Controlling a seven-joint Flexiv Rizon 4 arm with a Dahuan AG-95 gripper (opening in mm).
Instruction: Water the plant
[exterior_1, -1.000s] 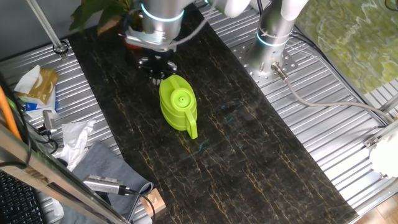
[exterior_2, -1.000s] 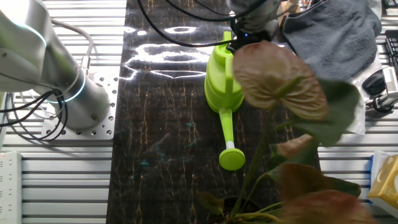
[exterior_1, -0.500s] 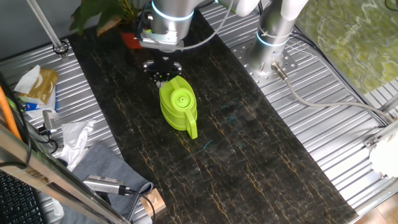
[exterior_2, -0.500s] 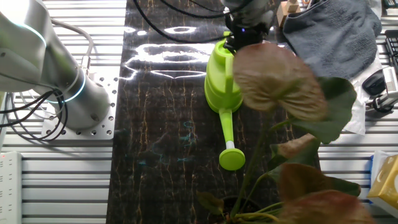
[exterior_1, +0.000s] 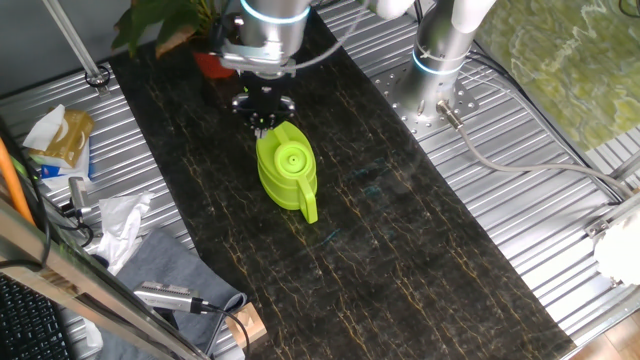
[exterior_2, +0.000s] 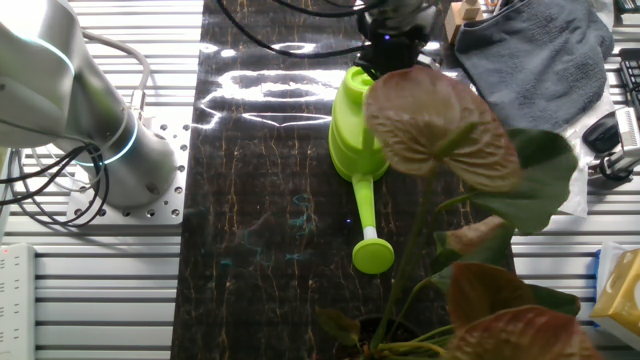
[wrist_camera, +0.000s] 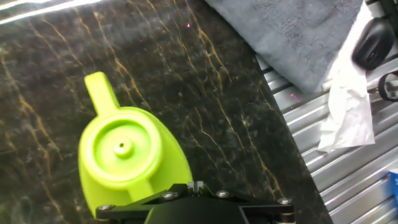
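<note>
The plant (exterior_1: 165, 22) stands at the far left end of the dark mat, and its red-orange pot (exterior_1: 210, 63) shows beside the arm. In the other fixed view its broad leaves (exterior_2: 440, 125) fill the foreground. A lime-green watering can (exterior_1: 287, 170) stands on the mat, and its spout (exterior_2: 366, 215) points toward the plant. My gripper (exterior_1: 262, 118) hangs above the can's spout side and holds nothing. It also shows in the other fixed view (exterior_2: 384, 55). In the hand view its tips (wrist_camera: 197, 185) sit together over the can (wrist_camera: 124, 155).
A grey cloth (wrist_camera: 298, 43) and a white tissue (wrist_camera: 345, 118) lie beside the mat on the ribbed metal table (exterior_1: 520, 230). The robot base (exterior_1: 440, 60) stands on the other side. Cables, paper and tools (exterior_1: 70, 140) crowd the left edge.
The gripper has drifted a little away from the plant above the can, uncovering the pot. A large leaf has swayed slightly. The can has not moved.
</note>
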